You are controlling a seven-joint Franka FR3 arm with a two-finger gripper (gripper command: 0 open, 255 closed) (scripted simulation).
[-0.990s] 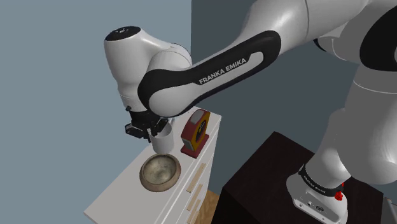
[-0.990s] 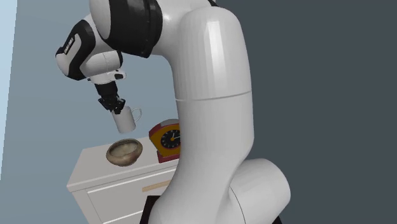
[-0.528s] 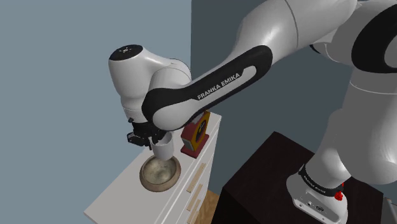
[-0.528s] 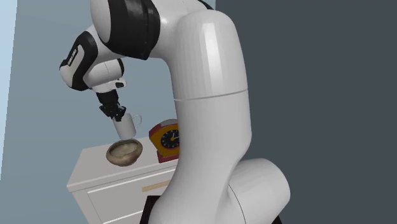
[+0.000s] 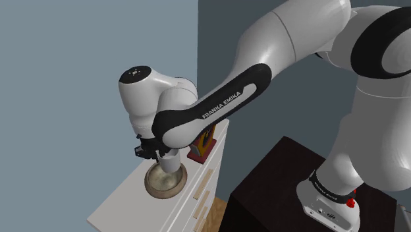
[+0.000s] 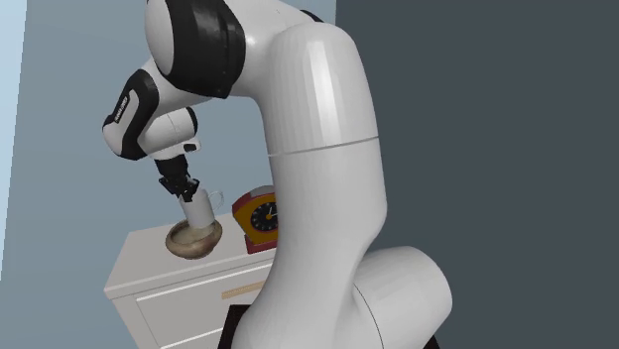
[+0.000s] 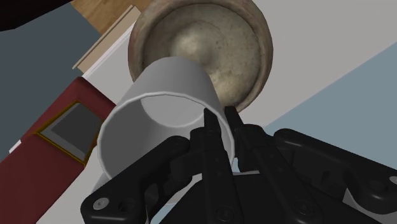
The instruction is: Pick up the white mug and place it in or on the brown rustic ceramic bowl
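Dresser (image 5: 122, 201) first: low, white, fronted with drawers, set against a blue-grey wall (image 5: 59, 66) that meets a darker wall on the shoulder view's right. On its top sits a brown speckled ceramic bowl (image 5: 158, 192), and a red clock (image 5: 201, 150) stands just beyond it, toward the far end.

The white arm reaches up from the dark stand (image 5: 276, 178) and bends down over the dresser, wrist pointing almost straight down. The black gripper (image 7: 220, 116) pinches one side wall of the white mug (image 7: 172, 79), one finger inside the rim and one outside. The mug hangs tilted, its base at the bowl's mouth; I cannot tell whether they touch.

The bowl lies near the drawer-front edge. Bare white top runs on at the near end, and a strip of wooden floor (image 5: 212, 209) separates dresser and stand.
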